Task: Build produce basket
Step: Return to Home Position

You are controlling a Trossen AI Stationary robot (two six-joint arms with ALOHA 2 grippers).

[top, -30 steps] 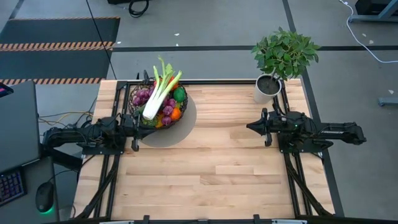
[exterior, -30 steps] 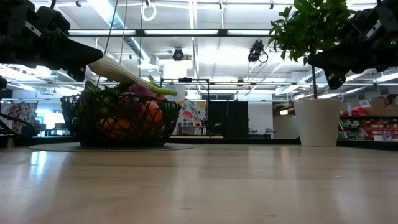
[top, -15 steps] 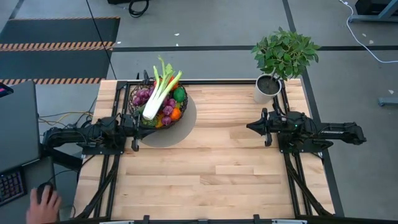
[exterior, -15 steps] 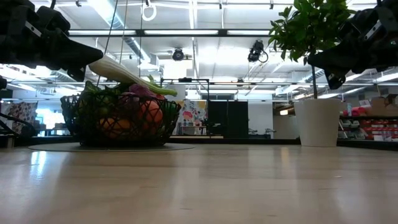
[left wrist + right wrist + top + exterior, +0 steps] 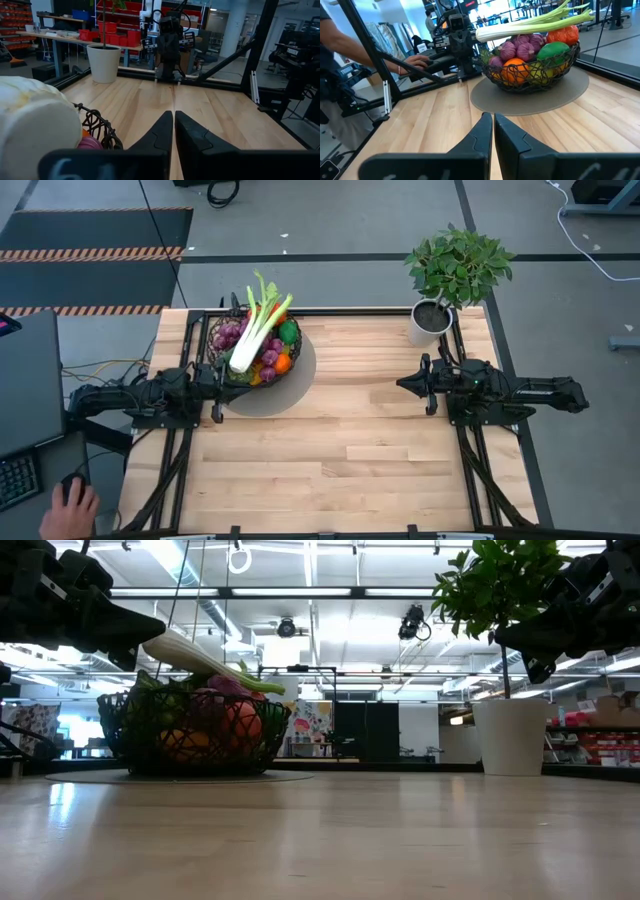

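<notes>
The dark wire-mesh basket [image 5: 256,352] [image 5: 534,70] stands on a round grey mat [image 5: 290,385] near the table's far left. It is filled with produce: a long white-green leek [image 5: 255,330] lies across the top over purple onions [image 5: 520,47], an orange [image 5: 514,67] and a green pepper [image 5: 551,51]. My left gripper [image 5: 217,377] [image 5: 173,116] is shut, hovering just near-left of the basket. My right gripper [image 5: 403,383] [image 5: 493,118] is shut, hovering above the table's right side.
A potted leafy plant in a white pot [image 5: 432,320] stands at the far right corner. Bare wood fills the table's middle and near part [image 5: 340,460]. A person's hand rests on a mouse [image 5: 68,502] off the table's near left.
Both arms have kept still and the basket has not moved. A person's hand has come onto the mouse beside the table's near left corner.
</notes>
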